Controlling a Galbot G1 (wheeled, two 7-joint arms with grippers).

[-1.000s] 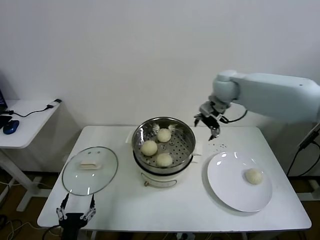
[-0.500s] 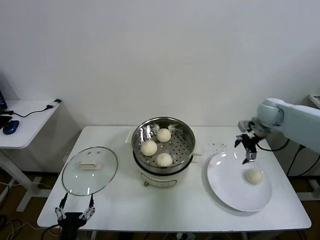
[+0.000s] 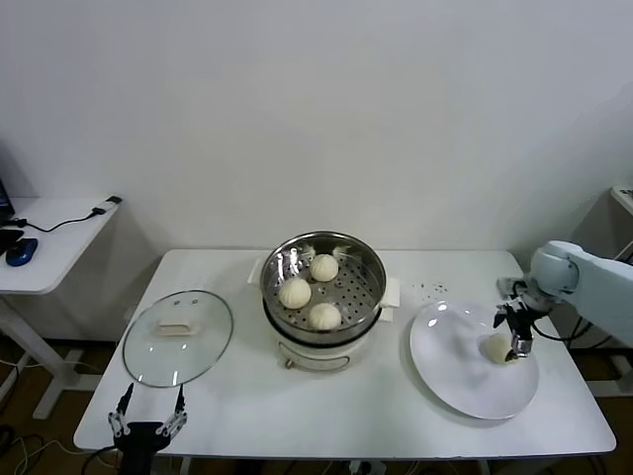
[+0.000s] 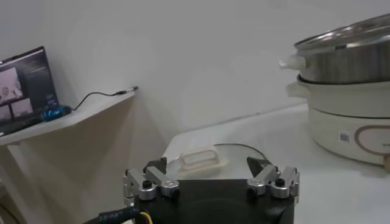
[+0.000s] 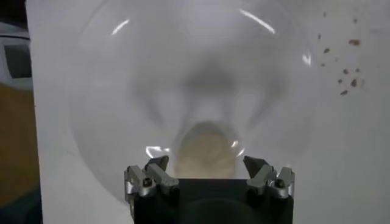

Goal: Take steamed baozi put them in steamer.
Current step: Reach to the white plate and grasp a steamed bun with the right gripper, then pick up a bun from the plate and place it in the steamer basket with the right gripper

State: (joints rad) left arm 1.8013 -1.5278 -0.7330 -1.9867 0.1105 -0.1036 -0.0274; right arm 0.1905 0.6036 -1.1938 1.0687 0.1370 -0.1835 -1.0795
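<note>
The steel steamer (image 3: 368, 259) stands mid-table on its white pot base and holds three cream-white baozi (image 3: 295, 292), (image 3: 324, 266), (image 3: 323, 315). A fourth baozi (image 3: 494, 347) lies on the white plate (image 3: 455, 381) at the right. My right gripper (image 3: 517, 334) is low over the plate, open, with its fingers either side of this baozi (image 5: 206, 151), which sits between the fingertips (image 5: 157, 164) in the right wrist view. My left gripper (image 3: 148, 420) is open and empty, parked at the table's front left edge.
The round glass lid (image 3: 178, 336) with a white handle lies flat on the table's left part and also shows in the left wrist view (image 4: 198, 158). A side desk (image 3: 49, 237) with a cable stands at far left. Dark crumbs (image 3: 430, 289) dot the table behind the plate.
My right gripper has moved from beside the steamer to the right and down onto the plate, and now straddles the last baozi. The left arm has not moved.
</note>
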